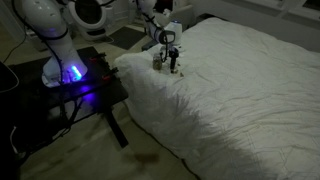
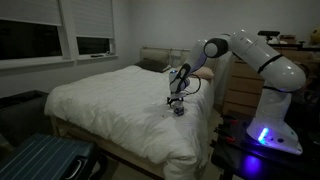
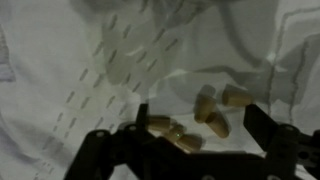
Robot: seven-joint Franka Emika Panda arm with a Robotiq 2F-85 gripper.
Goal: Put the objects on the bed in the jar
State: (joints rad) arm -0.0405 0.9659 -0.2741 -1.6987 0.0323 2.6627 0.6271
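In an exterior view the arm (image 1: 48, 25) rises from its base beside the bed (image 1: 240, 95) and bends over toward a corner of the white cover. The pincer (image 1: 173, 64) points down, low over the cover. The jar (image 1: 158, 60) stands upright on the bed, just beside the pincer. The objects are only small tan specks here.

In an exterior view the arm (image 2: 250, 50) makes a high arch from the right and comes down over the edge of the bed. The pincer (image 2: 177, 102) hangs about vertical, very near to the cover. Here I cannot separate the jar from the dark pincer.

The wrist view shows the objects (image 3: 217, 123) most clearly. They are several small tan-olive bits lying on the cover, close together, some touching. The pincer (image 3: 197, 112) is wide open and has hold of nothing. Its two dark fingers (image 3: 257, 125) stand on either side of the bits, most of which lie between them.
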